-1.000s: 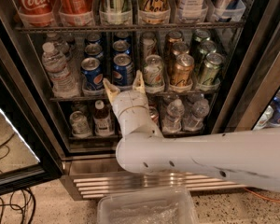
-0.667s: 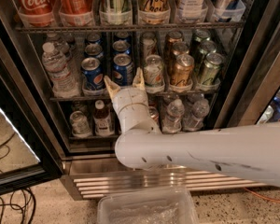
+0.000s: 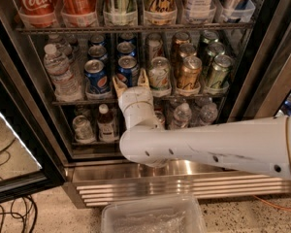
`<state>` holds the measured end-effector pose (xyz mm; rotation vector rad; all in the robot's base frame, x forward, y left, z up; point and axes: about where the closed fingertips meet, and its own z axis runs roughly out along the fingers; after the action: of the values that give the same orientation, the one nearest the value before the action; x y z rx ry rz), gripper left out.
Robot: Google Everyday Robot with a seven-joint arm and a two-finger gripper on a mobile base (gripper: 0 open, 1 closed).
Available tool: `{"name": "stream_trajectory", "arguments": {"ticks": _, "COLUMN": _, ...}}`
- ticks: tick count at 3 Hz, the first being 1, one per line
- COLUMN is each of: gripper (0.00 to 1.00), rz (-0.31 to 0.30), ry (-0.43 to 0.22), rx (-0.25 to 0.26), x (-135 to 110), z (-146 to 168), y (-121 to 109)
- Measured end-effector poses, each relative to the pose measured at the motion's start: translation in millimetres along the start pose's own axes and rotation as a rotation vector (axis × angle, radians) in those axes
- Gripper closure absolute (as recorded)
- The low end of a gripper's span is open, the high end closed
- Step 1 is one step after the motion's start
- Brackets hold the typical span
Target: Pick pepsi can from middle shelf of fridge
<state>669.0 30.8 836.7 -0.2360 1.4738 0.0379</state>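
Pepsi can [image 3: 128, 71], upright at the front of the middle shelf [image 3: 68, 101], centre-left of the frame, inside the open fridge [image 3: 194, 188]. Blue body, silver top, long axis vertical, lower half partly hidden. Directly beyond the hand [image 3: 131, 81], and slightly above it in the picture! Fingers [image 3: 118, 85] spread apart, one tip left of the can, the other right, nothing clamped. Hard to say whether around the can or just short of it. Tight quarters: second blue can [image 3: 95, 76] just beside on the left, pale green-and-white can [image 3: 159, 74] just beside on the right. Probably calls for a straight push deeper along the line of the white arm [image 3: 208, 144], then a squeeze across the can's width.
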Motion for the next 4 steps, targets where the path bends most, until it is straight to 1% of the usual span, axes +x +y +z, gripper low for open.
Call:
{"name": "stream_trajectory", "arguments": {"ticks": 1, "gripper": 0.4, "rz": -0.003, "ry": -0.002, "rx": 0.006, "x": 0.8, "z": 6.4, "y": -2.0}}
{"name": "stream_trajectory", "arguments": {"ticks": 2, "gripper": 0.59, "rz": -0.003, "ry": -0.002, "rx": 0.006, "x": 0.8, "z": 6.4, "y": -2.0}}
{"name": "stream_trajectory", "arguments": {"ticks": 3, "gripper": 0.82, "rz": -0.003, "ry": -0.002, "rx": 0.006, "x": 0.7, "z": 6.4, "y": -2.1}}
{"name": "stream_trajectory", "arguments": {"ticks": 4, "gripper": 1.0, "rz": 0.002, "ry": -0.015, "rx": 0.01, "x": -4.0, "z": 3.8, "y": -3.1}}
